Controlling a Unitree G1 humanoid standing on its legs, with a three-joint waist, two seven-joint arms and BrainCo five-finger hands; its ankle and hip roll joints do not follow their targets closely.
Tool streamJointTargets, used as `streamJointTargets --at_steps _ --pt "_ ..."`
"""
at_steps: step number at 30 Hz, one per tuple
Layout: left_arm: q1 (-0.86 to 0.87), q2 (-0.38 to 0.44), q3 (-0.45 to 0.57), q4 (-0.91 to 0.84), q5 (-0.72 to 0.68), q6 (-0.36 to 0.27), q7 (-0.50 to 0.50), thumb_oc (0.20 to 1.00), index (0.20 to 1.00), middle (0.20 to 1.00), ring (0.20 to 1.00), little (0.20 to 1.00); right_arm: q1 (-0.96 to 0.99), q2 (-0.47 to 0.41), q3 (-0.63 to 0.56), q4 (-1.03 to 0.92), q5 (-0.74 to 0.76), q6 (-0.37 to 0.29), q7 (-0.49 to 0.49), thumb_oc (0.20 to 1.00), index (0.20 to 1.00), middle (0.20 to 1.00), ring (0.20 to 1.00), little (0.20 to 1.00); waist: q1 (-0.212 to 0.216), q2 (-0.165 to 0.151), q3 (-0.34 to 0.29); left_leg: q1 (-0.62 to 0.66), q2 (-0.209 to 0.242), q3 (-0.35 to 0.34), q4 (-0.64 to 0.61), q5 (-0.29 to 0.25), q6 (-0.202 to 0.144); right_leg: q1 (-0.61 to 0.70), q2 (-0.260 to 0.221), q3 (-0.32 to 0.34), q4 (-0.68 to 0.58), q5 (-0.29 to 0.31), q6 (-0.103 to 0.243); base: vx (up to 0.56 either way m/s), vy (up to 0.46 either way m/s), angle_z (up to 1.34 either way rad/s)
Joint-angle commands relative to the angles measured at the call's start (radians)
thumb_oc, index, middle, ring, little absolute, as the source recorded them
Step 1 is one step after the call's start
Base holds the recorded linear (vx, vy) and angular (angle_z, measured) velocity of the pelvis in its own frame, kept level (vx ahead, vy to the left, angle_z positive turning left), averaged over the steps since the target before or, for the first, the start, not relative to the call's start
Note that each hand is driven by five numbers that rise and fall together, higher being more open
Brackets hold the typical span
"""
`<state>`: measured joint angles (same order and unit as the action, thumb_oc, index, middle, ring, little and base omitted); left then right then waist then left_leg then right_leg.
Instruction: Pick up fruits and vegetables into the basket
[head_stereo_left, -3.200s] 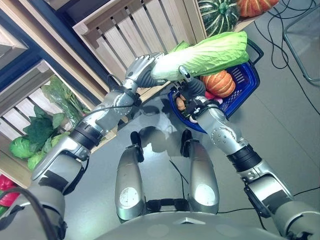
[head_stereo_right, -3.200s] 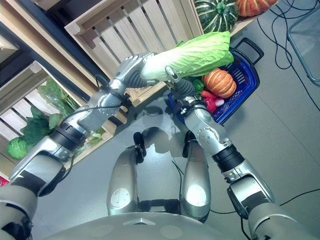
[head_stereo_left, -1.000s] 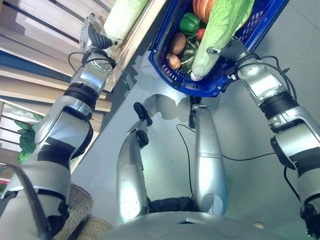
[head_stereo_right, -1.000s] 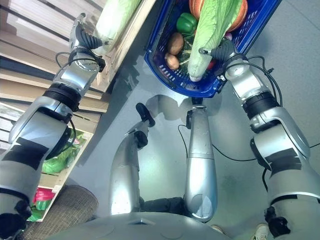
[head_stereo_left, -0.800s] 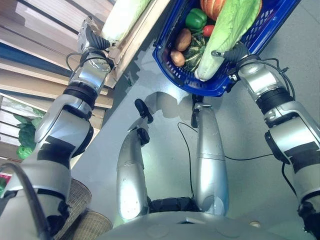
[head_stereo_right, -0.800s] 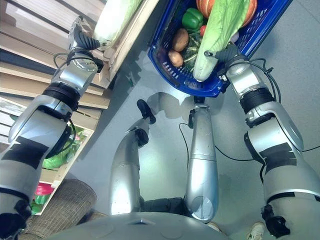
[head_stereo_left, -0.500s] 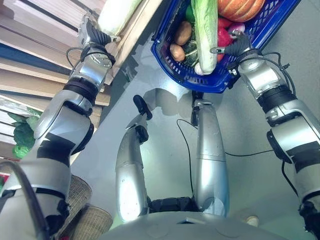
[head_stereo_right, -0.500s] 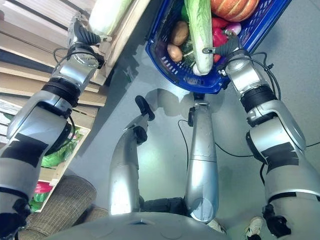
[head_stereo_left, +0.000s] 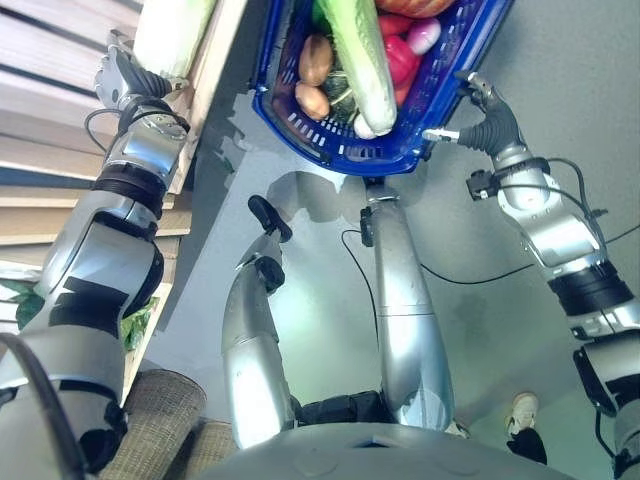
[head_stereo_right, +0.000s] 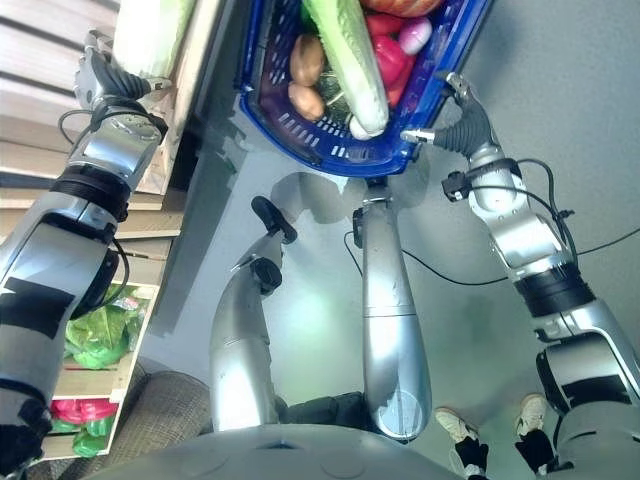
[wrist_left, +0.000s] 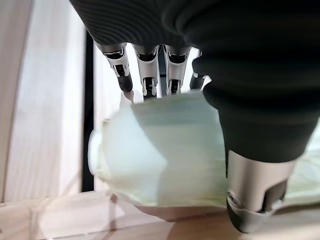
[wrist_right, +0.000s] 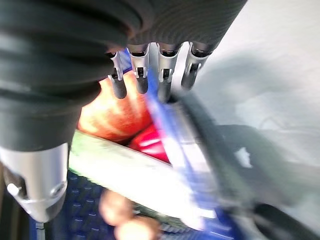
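Reaching over to the far left, my left hand is up at the wooden shelf, and in its wrist view my fingers and thumb are spread open at the pale base of a napa cabbage that sits on the shelf board. From the head views you can see that same cabbage as a long light-green shape lying along the shelf edge, right by my hand.

Lower down on the left there's some leafy green stuff and something red in the lower crates, plus a woven grey basket on the floor.

Moving toward the middle, the blue basket sits on the grey floor just beside the shelf. It's got a second napa cabbage lying lengthwise in it, white stem end pointing toward me, two potatoes stacked to its left, a red pepper and a small pinkish thing to its right, and an orange pumpkin behind that.

On the right, my right hand is just outside the basket's right rim, fingers straight and spread, holding nothing. A person's shoes show on the floor at the lower right.
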<state>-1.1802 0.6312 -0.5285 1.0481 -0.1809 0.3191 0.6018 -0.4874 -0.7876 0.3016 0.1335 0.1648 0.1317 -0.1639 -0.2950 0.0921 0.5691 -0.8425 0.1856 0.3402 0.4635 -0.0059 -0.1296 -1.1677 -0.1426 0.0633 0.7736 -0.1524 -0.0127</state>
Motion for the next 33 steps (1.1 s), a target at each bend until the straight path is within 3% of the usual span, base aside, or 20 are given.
streamJointTargets --at_steps 1,9,15,19,20,21,22,28,33 --pt "-0.020 0.019 0.018 0.085 0.055 -0.050 -0.103 1.000 1.000 1.000 1.000 1.000 0.137 0.013 -0.009 -0.009 0.104 -0.043 0.024 1.000 1.000 1.000 1.000 1.000 -0.098 -0.044 -0.049 -0.039 0.015 0.030 0.150 -0.122 0.004 0.044 0.054 0.023 -0.048 -0.018 0.057 0.01 -0.015 -0.22" --pt "-0.042 0.015 -0.009 0.156 0.004 -0.087 -0.208 1.000 1.000 1.000 1.000 1.000 0.217 0.069 -0.023 0.024 0.210 -0.054 -0.011 1.000 1.000 1.000 1.000 1.000 -0.116 -0.065 -0.049 -0.048 0.029 0.036 0.162 -0.126 0.007 0.040 0.068 0.027 -0.055 -0.007 0.053 0.00 -0.031 -0.07" --pt "-0.027 -0.013 -0.003 0.152 -0.202 -0.142 -0.371 1.000 1.000 1.000 1.000 1.000 0.232 0.112 -0.016 0.062 0.283 -0.049 -0.019 1.000 1.000 1.000 1.000 1.000 -0.116 -0.072 -0.049 -0.062 0.033 0.034 0.169 -0.128 0.016 0.036 0.078 0.026 -0.063 0.001 0.052 0.00 -0.028 -0.01" --pt "-0.007 -0.040 0.021 0.144 -0.360 -0.132 -0.500 1.000 1.000 1.000 1.000 1.000 0.237 0.131 -0.024 0.068 0.310 -0.055 -0.001 1.000 1.000 1.000 1.000 1.000 -0.116 -0.075 -0.049 -0.068 0.034 0.034 0.172 -0.132 0.021 0.034 0.081 0.024 -0.069 0.004 0.052 0.00 0.000 0.00" --pt "-0.001 -0.046 0.030 0.138 -0.397 -0.129 -0.528 0.859 0.859 0.859 0.859 0.859 0.239 0.135 -0.025 0.065 0.312 -0.053 0.003 1.000 1.000 1.000 1.000 1.000 -0.115 -0.076 -0.049 -0.068 0.033 0.034 0.171 -0.133 0.022 0.035 0.082 0.023 -0.071 0.005 0.052 0.00 0.000 0.00" --pt "0.008 -0.052 0.044 0.128 -0.459 -0.125 -0.555 0.492 0.492 0.492 0.492 0.492 0.240 0.139 -0.027 0.061 0.319 -0.049 0.012 1.000 1.000 1.000 1.000 1.000 -0.115 -0.077 -0.049 -0.069 0.032 0.032 0.171 -0.133 0.024 0.036 0.085 0.022 -0.074 0.007 0.052 0.00 0.000 0.00" --pt "0.016 -0.059 0.058 0.116 -0.510 -0.125 -0.585 0.200 0.200 0.200 0.200 0.200 0.241 0.143 -0.028 0.056 0.319 -0.044 0.018 1.000 1.000 1.000 1.000 1.000 -0.114 -0.079 -0.049 -0.070 0.032 0.031 0.171 -0.134 0.026 0.036 0.086 0.022 -0.074 0.007 0.052 0.00 -0.014 -0.04" --pt "0.075 -0.088 0.106 0.030 -0.684 -0.127 -0.691 0.200 0.200 0.200 0.200 0.200 0.242 0.144 -0.050 0.002 0.304 -0.013 0.043 1.000 1.000 1.000 1.000 1.000 -0.108 -0.080 -0.049 -0.066 0.026 0.027 0.168 -0.138 0.036 0.045 0.088 0.022 -0.081 0.011 0.050 0.00 0.003 -0.01" --pt "0.125 -0.095 0.128 -0.026 -0.703 -0.125 -0.737 0.200 0.200 0.200 0.200 0.200 0.250 0.137 -0.075 -0.035 0.292 -0.004 0.061 1.000 1.000 1.000 1.000 1.000 -0.104 -0.076 -0.049 -0.033 0.020 0.028 0.151 -0.135 0.039 0.079 0.084 0.020 -0.097 0.012 0.050 -0.01 0.039 0.04"
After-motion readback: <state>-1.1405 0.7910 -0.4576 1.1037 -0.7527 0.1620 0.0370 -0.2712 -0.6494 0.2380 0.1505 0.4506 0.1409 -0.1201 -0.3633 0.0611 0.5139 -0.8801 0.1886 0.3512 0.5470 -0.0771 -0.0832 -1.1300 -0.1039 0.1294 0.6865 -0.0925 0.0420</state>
